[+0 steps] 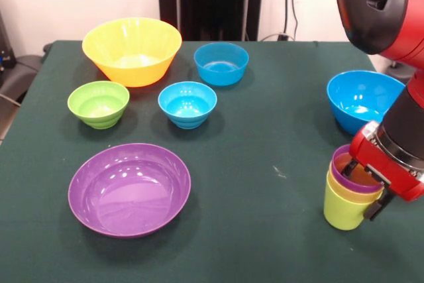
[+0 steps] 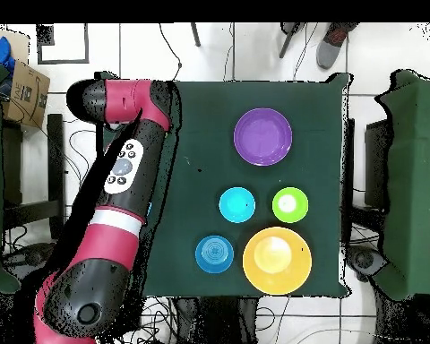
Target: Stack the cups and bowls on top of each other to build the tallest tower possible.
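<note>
The tower (image 1: 344, 207) stands at the front right of the table: a lime green cup lowest, a yellow cup and a purple cup (image 1: 339, 164) nested in it, and a reddish inside showing at the top. My gripper (image 1: 363, 190) hangs right over the tower's mouth, open, with one finger (image 1: 350, 167) at the rim and the other down its right side. The large blue bowl (image 1: 363, 101) stands just behind. The yellow-orange bowl (image 1: 132, 51), two small blue bowls (image 1: 221, 63) (image 1: 187, 104), the small green bowl (image 1: 99, 103) and the purple bowl (image 1: 130, 189) stand apart to the left.
In the overhead view my arm (image 2: 120, 170) hides the tower and the large blue bowl. The purple bowl (image 2: 262, 136), small blue bowls (image 2: 236, 204) (image 2: 214, 253), green bowl (image 2: 290, 204) and yellow-orange bowl (image 2: 277, 260) show there. The green table (image 1: 265, 230) goes on to the right of the tower.
</note>
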You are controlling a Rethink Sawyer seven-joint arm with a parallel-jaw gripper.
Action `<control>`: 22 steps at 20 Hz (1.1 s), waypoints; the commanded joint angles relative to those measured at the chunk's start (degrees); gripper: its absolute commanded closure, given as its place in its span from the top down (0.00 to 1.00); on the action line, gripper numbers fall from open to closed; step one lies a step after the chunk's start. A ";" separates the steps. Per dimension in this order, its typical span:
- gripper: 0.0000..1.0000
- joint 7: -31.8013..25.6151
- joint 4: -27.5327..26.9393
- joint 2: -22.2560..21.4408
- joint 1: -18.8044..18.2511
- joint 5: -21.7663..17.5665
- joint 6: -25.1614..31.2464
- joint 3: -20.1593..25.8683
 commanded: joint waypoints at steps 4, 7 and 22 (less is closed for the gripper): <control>1.00 13.38 3.27 3.25 -0.13 -2.23 -1.49 2.18; 1.00 13.68 3.03 3.60 -0.03 -2.64 -0.22 0.91; 0.00 12.45 4.67 3.98 0.53 -2.48 -0.48 -1.31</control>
